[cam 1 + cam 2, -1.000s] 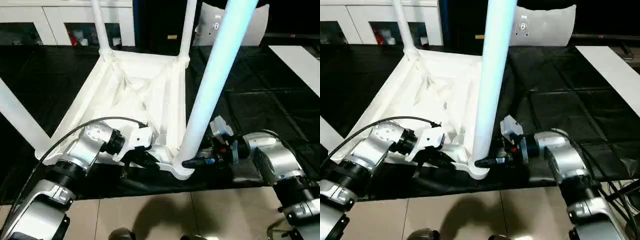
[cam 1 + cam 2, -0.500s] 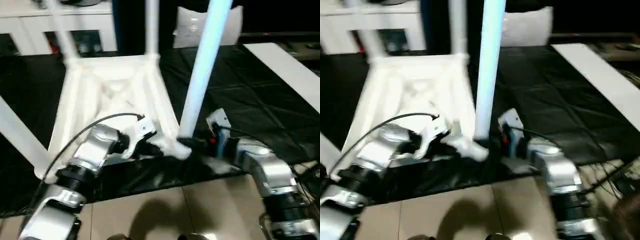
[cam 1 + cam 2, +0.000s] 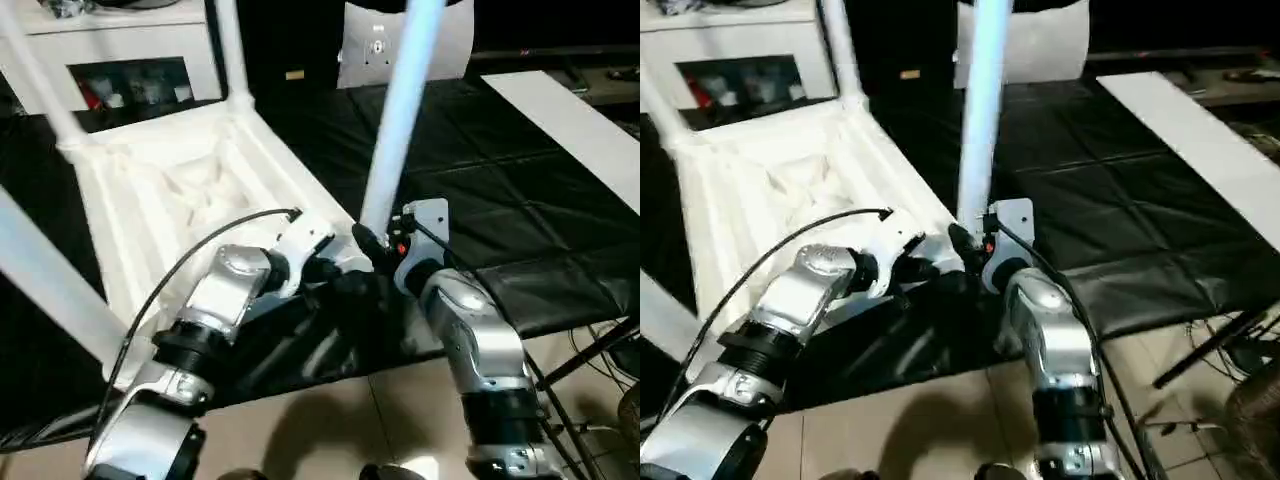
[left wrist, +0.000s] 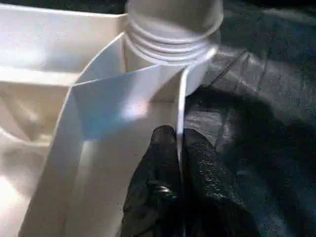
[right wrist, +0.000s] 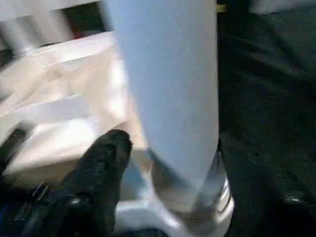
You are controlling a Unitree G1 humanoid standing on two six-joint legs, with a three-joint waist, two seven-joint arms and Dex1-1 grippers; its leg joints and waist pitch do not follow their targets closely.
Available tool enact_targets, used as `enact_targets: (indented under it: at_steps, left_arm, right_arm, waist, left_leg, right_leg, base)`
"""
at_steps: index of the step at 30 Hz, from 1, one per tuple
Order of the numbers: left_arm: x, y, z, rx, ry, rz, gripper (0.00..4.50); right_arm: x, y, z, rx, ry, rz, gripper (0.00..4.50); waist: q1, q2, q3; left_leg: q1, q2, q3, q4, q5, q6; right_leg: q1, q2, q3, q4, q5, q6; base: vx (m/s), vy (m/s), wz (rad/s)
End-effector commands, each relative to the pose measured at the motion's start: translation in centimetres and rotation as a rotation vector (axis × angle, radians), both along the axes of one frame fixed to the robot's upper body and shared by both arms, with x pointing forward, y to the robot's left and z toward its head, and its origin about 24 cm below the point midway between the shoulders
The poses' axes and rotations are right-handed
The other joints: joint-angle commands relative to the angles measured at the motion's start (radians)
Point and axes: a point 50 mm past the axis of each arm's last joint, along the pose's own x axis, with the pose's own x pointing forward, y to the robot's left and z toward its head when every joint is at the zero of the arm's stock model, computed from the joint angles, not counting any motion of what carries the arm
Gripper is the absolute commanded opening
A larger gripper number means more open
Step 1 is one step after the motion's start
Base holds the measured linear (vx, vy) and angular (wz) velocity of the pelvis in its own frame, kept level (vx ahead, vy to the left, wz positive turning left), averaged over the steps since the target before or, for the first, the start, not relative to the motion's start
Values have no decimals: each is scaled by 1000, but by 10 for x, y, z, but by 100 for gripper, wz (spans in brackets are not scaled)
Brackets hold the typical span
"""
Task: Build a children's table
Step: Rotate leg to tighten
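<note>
We are at the leg-fitting step: the tabletop (image 3: 190, 190) lies upside down on the black mat (image 3: 520, 200), ribs up, with the near-right leg (image 3: 398, 110) standing in its corner socket (image 4: 173, 29) and other legs rising at the far corners and at the near left. Our left gripper (image 4: 180, 163) is pinched shut on the thin rim wall of the tabletop just beside that socket — one black finger on each side of the wall — so it steadies the top. Our right gripper (image 3: 372, 243) sits at the foot of the near-right leg; one finger (image 5: 98, 163) lies beside the tube, but we cannot tell whether it clasps the leg or stands clear of it. We judge the leg is in but perhaps not fully seated — the next move calls for holding the rim firm while the right hand takes a sure hold low on the tube and screws it home turn by turn, without tilting it
</note>
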Motion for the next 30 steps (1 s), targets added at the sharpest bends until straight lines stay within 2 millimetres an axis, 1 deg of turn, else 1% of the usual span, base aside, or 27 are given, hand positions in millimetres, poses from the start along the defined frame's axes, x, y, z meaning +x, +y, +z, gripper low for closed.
enact_targets:
  at_steps: [1, 2, 3, 4, 5, 6, 7, 8, 10, 11, 12, 13, 14, 15, 16, 17, 18, 19, 21, 22, 23, 24, 25, 27, 28, 29, 30]
  left_arm:
    - [-11, -15, 1, -53, -20, -154, 0]
    - [-14, -8, -1, -35, -15, -204, 0]
    - [-15, -4, -2, -28, -12, -225, 0]
    - [-15, -4, -2, -28, -12, -225, 0]
    - [-19, 2, -3, -16, -4, -295, 0]
    - [-22, 8, -3, 2, 6, -363, 0]
    - [-25, 13, -4, 25, 20, -406, 0]
    - [-26, 15, -4, 40, 28, -431, 0]
    - [-30, 22, -5, 75, 38, -504, 0]
    - [-31, 25, -4, 84, 51, -542, 0]
    - [-33, 27, -4, 90, 60, -579, 0]
    - [-35, 30, -3, 94, 69, -615, 0]
    - [-37, 32, -3, 98, 83, -646, 0]
    - [-37, 32, -3, 98, 83, -646, 0]
    - [-38, 33, -2, 103, 89, -678, 0]
    - [-40, 35, -2, 111, 112, -730, 0]
    - [-40, 35, -2, 111, 112, -730, 0]
    - [-42, 36, -2, 120, 123, -758, 0]
    - [-43, 36, -2, 134, 129, -789, 0]
    - [-43, 36, -2, 134, 129, -790, 0]
    - [-43, 36, -2, 136, 127, -799, 0]
    - [-43, 36, -2, 136, 126, -803, 0]
    - [-43, 36, -2, 136, 126, -803, 0]
    - [-44, 35, -2, 141, 127, -819, 0]
    - [-44, 35, -2, 141, 127, -819, 0]
    - [-44, 35, -3, 147, 127, -828, 0]
    - [-44, 35, -3, 148, 128, -830, 0]
  right_arm:
    - [-18, 36, 9, 51, -67, 385, 332]
    - [-19, 22, 9, 17, -84, 437, 358]
    - [-19, 16, 9, 6, -87, 456, 358]
    - [-19, 16, 9, 6, -87, 456, 369]
    - [-19, 2, 10, -30, -92, 506, 369]
    - [-19, -9, 10, -73, -93, 550, 378]
    - [-19, -15, 10, -102, -99, 588, 398]
    - [-19, -19, 11, -118, -102, 610, 398]
    - [-20, -26, 11, -151, -98, 669, 398]
    - [-21, -30, 12, -159, -91, 706, 398]
    - [-22, -33, 12, -163, -84, 744, 398]
    - [-22, -36, 13, -167, -76, 783, 398]
    - [-23, -39, 13, -176, -69, 828, 398]
    - [-23, -39, 13, -176, -69, 828, 398]
    - [-24, -41, 13, -179, -60, 869, 398]
    - [-24, -45, 13, -194, -50, 930, 398]
    - [-24, -45, 13, -194, -50, 930, 398]
    - [-24, -46, 13, -202, -45, 960, 371]
    - [-23, -46, 12, -205, -35, 987, 361]
    - [-23, -46, 12, -205, -35, 988, 352]
    - [-22, -45, 12, -202, -32, 1001, 338]
    - [-21, -45, 12, -199, -31, 1008, 326]
    - [-21, -45, 12, -199, -31, 1008, 320]
    - [-21, -42, 12, -186, -30, 1044, 307]
    - [-21, -42, 12, -186, -30, 1044, 294]
    - [-22, -38, 13, -166, -15, 1093, 294]
    - [-23, -38, 13, -162, -10, 1105, 282]
  waist:
    - [10, -8, -49]
    - [9, -6, -53]
    - [10, -4, -54]
    - [10, -4, -54]
    - [8, -5, -55]
    - [11, -4, -55]
    - [13, -4, -55]
    - [13, -2, -55]
    - [16, -2, -52]
    - [18, 1, -50]
    - [20, -1, -51]
    - [23, 0, -51]
    - [26, -2, -48]
    - [29, 0, -48]
    - [31, 1, -50]
    - [38, -2, -50]
    - [41, -2, -50]
    - [50, -3, -49]
    - [62, -4, -49]
    - [62, -4, -49]
    - [69, -9, -50]
    - [71, -7, -50]
    - [72, -7, -50]
    - [70, -12, -51]
    - [70, -12, -51]
    - [68, -13, -49]
    - [69, -13, -49]
  left_leg:
    - [-10, 52, -17, -59, -186, 88]
    - [-15, 52, -16, -53, -143, 104]
    - [-17, 53, -17, -51, -130, 110]
    - [-17, 53, -17, -51, -130, 110]
    - [-15, 53, -12, -45, -113, 122]
    - [-12, 55, -11, -44, -101, 125]
    - [-11, 56, -11, -43, -102, 126]
    - [-11, 57, -11, -43, -105, 127]
    - [-7, 61, -11, -46, -125, 121]
    - [-3, 65, -12, -48, -145, 107]
    - [-2, 65, -12, -48, -153, 103]
    - [0, 65, -13, -49, -160, 98]
    - [2, 68, -10, -50, -168, 95]
    - [5, 69, -10, -49, -175, 93]
    - [6, 70, -9, -49, -176, 90]
    - [4, 69, -9, -48, -182, 86]
    - [5, 69, -7, -48, -176, 86]
    - [8, 69, -5, -47, -176, 84]
    - [9, 71, -5, -48, -171, 81]
    - [9, 71, -5, -48, -171, 81]
    - [9, 71, -6, -48, -166, 78]
    - [10, 72, -6, -49, -166, 77]
    - [9, 72, -6, -48, -166, 74]
    - [4, 70, -8, -48, -162, 74]
    - [4, 70, -8, -48, -162, 74]
    - [3, 68, -7, -48, -169, 76]
    - [4, 68, -7, -48, -171, 76]
  right_leg:
    - [52, -68, 49, -73, -267, -173]
    - [59, -65, 47, -64, -201, -188]
    - [60, -65, 46, -61, -176, -198]
    - [60, -65, 46, -61, -176, -198]
    - [59, -62, 46, -57, -122, -228]
    - [58, -60, 46, -55, -106, -239]
    - [57, -60, 44, -54, -105, -244]
    - [56, -60, 44, -53, -108, -249]
    - [53, -58, 43, -55, -136, -253]
    - [51, -58, 44, -56, -165, -253]
    - [51, -58, 44, -56, -170, -254]
    - [53, -57, 44, -53, -164, -259]
    - [49, -55, 44, -53, -161, -262]
    - [47, -56, 44, -53, -165, -265]
    - [47, -58, 45, -51, -162, -269]
    - [49, -59, 44, -49, -164, -276]
    - [48, -59, 45, -50, -162, -274]
    - [45, -61, 47, -50, -164, -275]
    - [45, -62, 47, -48, -165, -274]
    - [45, -62, 47, -48, -165, -274]
    - [46, -63, 47, -46, -170, -271]
    - [46, -64, 47, -47, -171, -271]
    - [46, -64, 47, -47, -171, -269]
    - [50, -65, 45, -46, -169, -264]
    - [50, -65, 45, -46, -169, -264]
    - [50, -65, 45, -48, -189, -262]
    - [51, -65, 45, -49, -196, -260]
  base:
    - [0, 0, 0]
    - [0, 0, 0]
    - [0, 0, 0]
    - [0, 0, 0]
    - [0, 0, 0]
    - [0, 0, 0]
    - [0, 0, 0]
    - [0, 0, 0]
    - [0, 0, 0]
    - [0, 0, 0]
    - [0, 0, 0]
    - [0, 0, 0]
    - [0, 0, 0]
    - [0, 0, 0]
    - [0, 0, 0]
    - [0, 0, 0]
    - [0, 0, 0]
    - [0, 0, 0]
    - [0, 0, 0]
    - [0, 0, 0]
    - [0, 0, 0]
    - [0, 0, 0]
    - [0, 0, 0]
    - [0, 0, 0]
    - [0, 0, 0]
    - [0, 0, 0]
    - [0, 0, 0]
